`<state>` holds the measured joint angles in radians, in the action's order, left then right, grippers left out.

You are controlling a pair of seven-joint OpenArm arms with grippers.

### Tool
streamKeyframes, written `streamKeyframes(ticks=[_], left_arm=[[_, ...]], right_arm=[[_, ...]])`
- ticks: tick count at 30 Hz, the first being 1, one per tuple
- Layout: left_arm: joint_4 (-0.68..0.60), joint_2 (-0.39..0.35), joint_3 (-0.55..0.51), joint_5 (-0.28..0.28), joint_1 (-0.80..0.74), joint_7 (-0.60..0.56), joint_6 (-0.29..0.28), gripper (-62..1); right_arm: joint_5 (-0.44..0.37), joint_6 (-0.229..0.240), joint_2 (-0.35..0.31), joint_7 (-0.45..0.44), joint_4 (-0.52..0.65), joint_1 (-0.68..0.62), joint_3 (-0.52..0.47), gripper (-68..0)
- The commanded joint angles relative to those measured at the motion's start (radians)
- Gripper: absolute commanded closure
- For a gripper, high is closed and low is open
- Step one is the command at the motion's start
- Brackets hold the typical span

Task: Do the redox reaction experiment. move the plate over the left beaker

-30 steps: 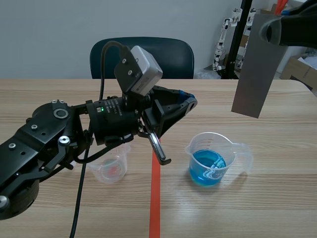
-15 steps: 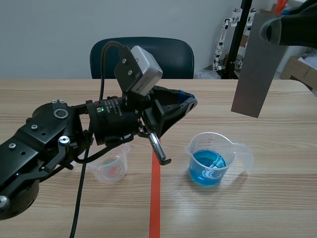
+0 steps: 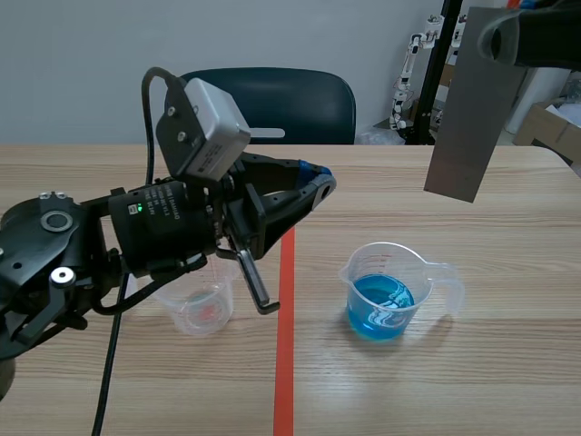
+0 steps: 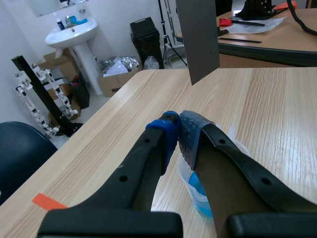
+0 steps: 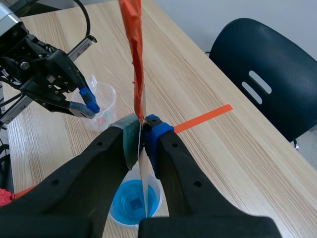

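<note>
A grey metal plate [image 3: 472, 109] hangs high at the right, above and beyond the beaker of blue liquid [image 3: 386, 291]. My right gripper [image 3: 497, 44] is shut on the plate's top end. In the right wrist view the plate [image 5: 136, 54] shows edge-on with a crumpled orange strip at its top end, pinched in my right gripper [image 5: 142, 124]. The left beaker [image 3: 198, 304], clear with a trace of red at its bottom, stands left of the tape line, under my left arm. My left gripper [image 3: 318, 179] is shut on nothing, pointing right, above the table between the two beakers.
An orange tape line [image 3: 284, 345] runs down the table between the beakers. A dark blue chair [image 3: 272, 100] stands behind the table's far edge. A black stand and cardboard boxes are at the back right, off the table.
My left arm has drawn back to the left, its gripper tips now nearer the left beaker. The plate has hardly shifted in the right gripper.
</note>
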<state>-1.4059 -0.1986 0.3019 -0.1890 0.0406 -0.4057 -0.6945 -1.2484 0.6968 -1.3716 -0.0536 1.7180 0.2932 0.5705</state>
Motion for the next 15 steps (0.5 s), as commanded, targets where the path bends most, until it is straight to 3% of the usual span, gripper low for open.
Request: streamKeyframes(ticks=[1,8,15], left_arm=[[-0.040,-0.008,-0.014,0.029,-0.030,-0.018,-0.002,-4.1],[-0.118,-0.053,-0.085,0.043,-0.164,-0.089,-0.002,-4.0],[-0.137,-0.100,-0.173,0.042,-0.320,-0.216,-0.002,-4.1]], right_arm=[[-0.020,0.003,-0.016,-0.015,0.009,0.020,-0.021,-0.6],[-0.019,0.000,0.010,-0.006,0.009,0.020,-0.021,-0.6],[0.017,-0.001,0.111,0.027,0.009,0.024,-0.021,-0.6]])
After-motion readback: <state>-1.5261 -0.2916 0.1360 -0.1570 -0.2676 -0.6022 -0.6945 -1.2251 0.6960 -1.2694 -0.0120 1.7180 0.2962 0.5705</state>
